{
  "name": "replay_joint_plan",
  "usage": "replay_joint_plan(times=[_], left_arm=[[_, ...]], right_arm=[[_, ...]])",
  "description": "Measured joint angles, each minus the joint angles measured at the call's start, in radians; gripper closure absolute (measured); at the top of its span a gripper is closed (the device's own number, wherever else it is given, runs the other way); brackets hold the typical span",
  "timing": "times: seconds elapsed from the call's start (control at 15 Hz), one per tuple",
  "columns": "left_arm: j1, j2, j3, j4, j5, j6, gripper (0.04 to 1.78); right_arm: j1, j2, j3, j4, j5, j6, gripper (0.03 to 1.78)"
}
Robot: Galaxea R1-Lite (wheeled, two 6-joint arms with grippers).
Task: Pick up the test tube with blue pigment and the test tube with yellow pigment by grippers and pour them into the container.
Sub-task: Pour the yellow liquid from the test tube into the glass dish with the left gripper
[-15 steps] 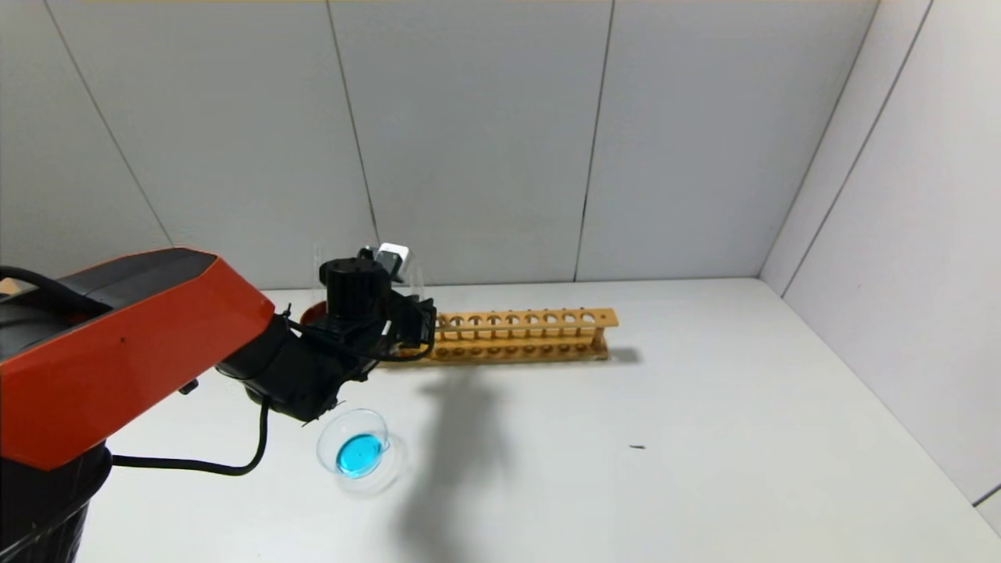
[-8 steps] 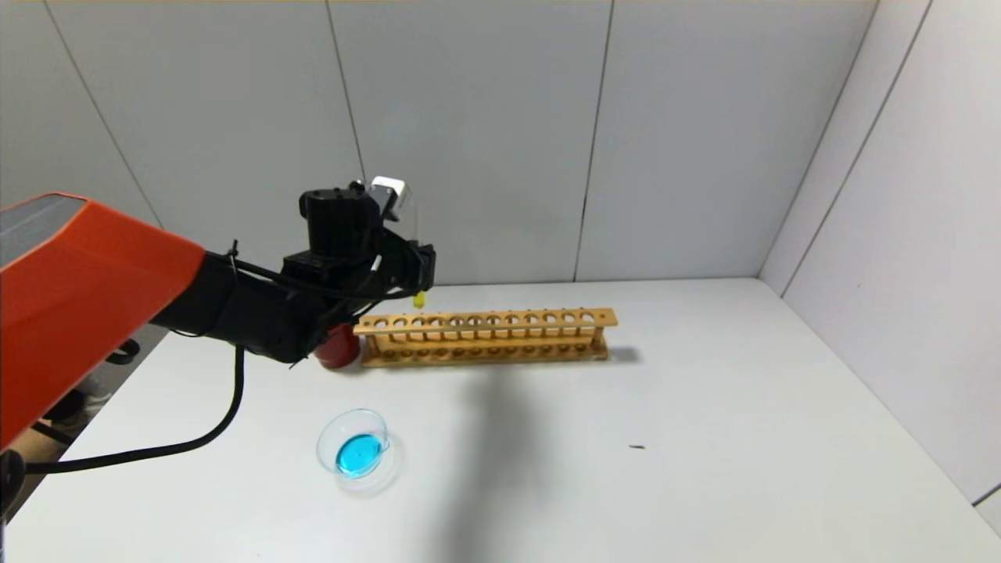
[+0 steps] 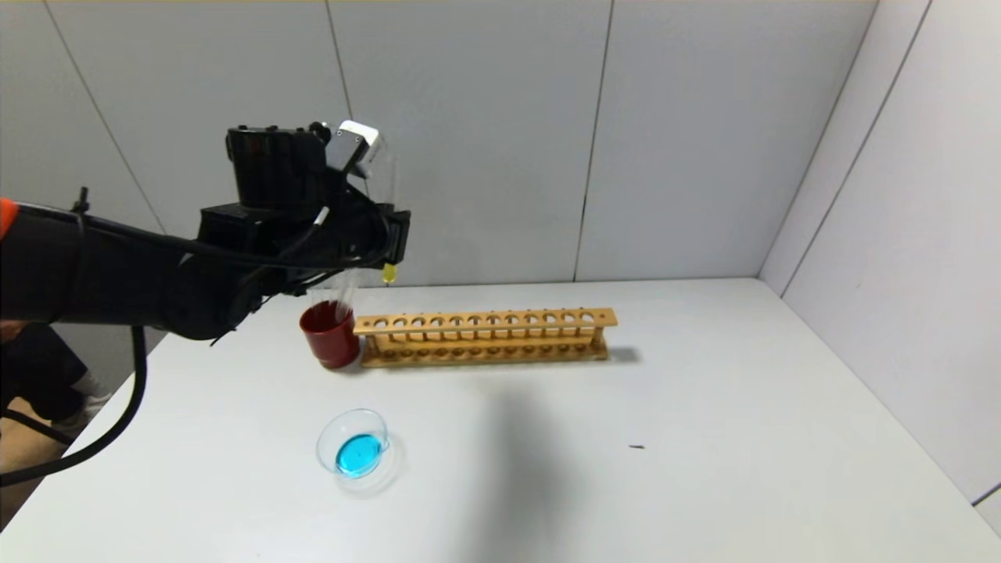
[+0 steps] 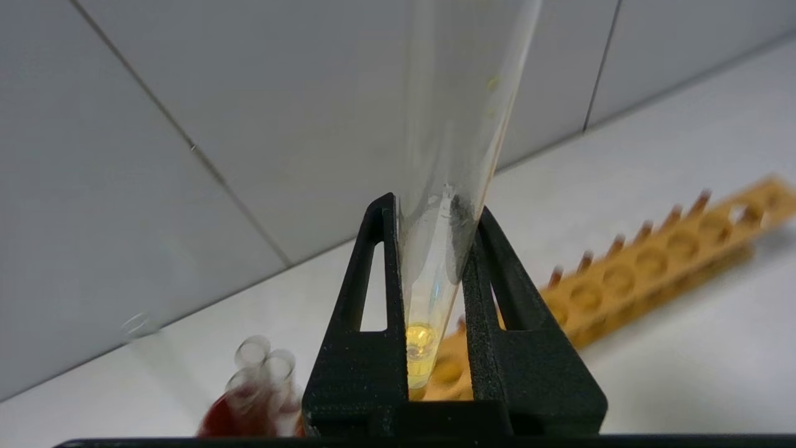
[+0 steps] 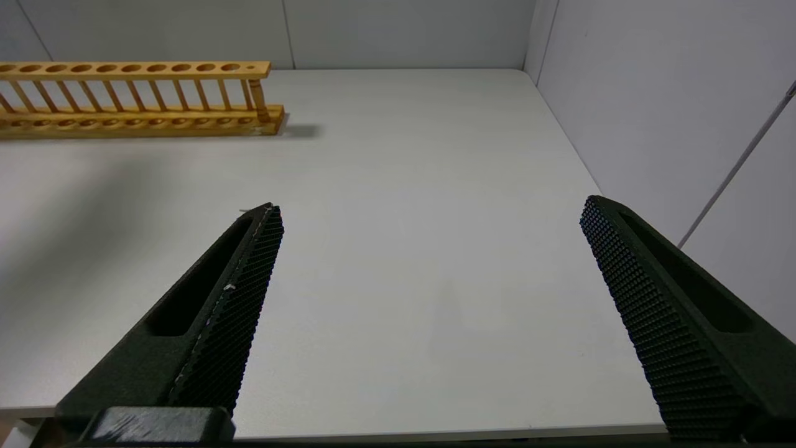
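Observation:
My left gripper (image 3: 389, 234) is raised high above the red cup, shut on the test tube with yellow pigment (image 3: 389, 273), which hangs upright with its yellow end down. In the left wrist view the black fingers (image 4: 373, 298) clamp the yellow tube (image 4: 420, 348) between them. The container (image 3: 332, 426), a clear glass dish, sits on the table front left and holds blue liquid. No tube with blue pigment shows. My right gripper (image 5: 430, 205) is open and empty well above the table's front edge, out of the head view.
A dark red cup (image 3: 329, 335) with clear empty tubes stands at the left end of the empty wooden tube rack (image 3: 485, 336) near the back wall. The rack also shows in the right wrist view (image 5: 137, 99). A small dark speck (image 3: 637, 447) lies right of centre.
My left arm has risen almost straight up with the yellow tube, from rack level to well above the red cup, which is now uncovered.

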Motion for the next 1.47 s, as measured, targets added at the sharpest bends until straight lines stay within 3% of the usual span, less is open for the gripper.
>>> replay_joint_plan(times=[0.2,0.4,0.53,0.6,0.93,1.47], left_arm=[[0.114,-0.101,0.175,0.001,-0.114,0.256,1.51],[0.303,-0.154,0.274,0.01,-0.372,0.586,1.51],[0.375,-0.164,0.298,0.036,-0.514,0.826,1.51],[0.391,-0.164,0.303,0.053,-0.543,0.931,1.51],[0.405,-0.149,0.341,0.131,-0.554,1.359,1.51],[0.404,-0.064,0.345,0.133,-0.55,1.737,1.51]], right_arm=[[0.0,0.0,0.0,0.0,0.0,0.0,0.06],[0.001,0.0,0.0,0.0,0.0,0.0,0.06],[0.001,0.0,0.0,0.0,0.0,0.0,0.06],[0.0,0.0,0.0,0.0,0.0,0.0,0.06],[0.0,0.0,0.0,0.0,0.0,0.0,0.06],[0.0,0.0,0.0,0.0,0.0,0.0,0.06]])
